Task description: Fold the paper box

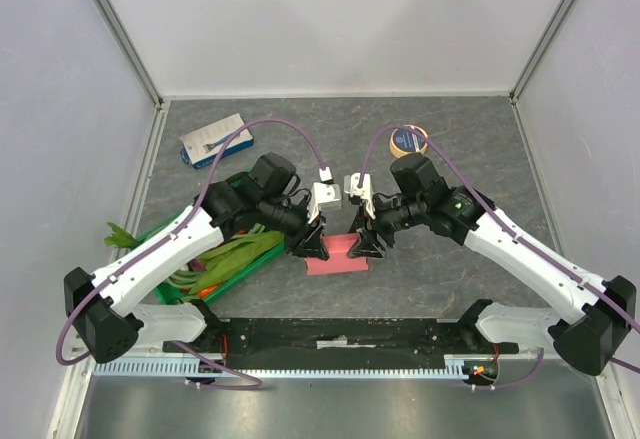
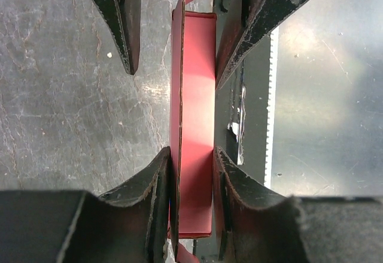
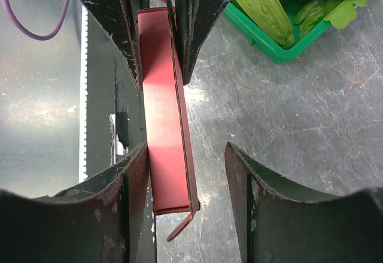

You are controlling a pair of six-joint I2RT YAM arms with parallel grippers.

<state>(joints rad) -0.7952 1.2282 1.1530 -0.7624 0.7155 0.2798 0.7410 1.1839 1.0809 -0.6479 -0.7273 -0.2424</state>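
Observation:
The paper box [image 1: 337,256], a pink-red long card box, is held up above the grey table between both grippers. My left gripper [image 1: 311,244] is shut on its left end. In the left wrist view both fingers of the left gripper [image 2: 192,152] press the long sides of the box [image 2: 194,95]. My right gripper [image 1: 367,243] straddles the right end. In the right wrist view the right gripper [image 3: 187,149] is open: one finger [image 3: 134,173] touches the box [image 3: 161,143], while the other stands clear across a gap. A small end flap [image 3: 181,227] sticks out unfolded.
A green crate of vegetables [image 1: 215,264] sits left of the box, its corner [image 3: 269,41] showing in the right wrist view. A blue-and-white flat package [image 1: 215,139] lies at the back left, a tape roll [image 1: 409,140] at the back right. A black strip [image 1: 330,334] runs along the near edge.

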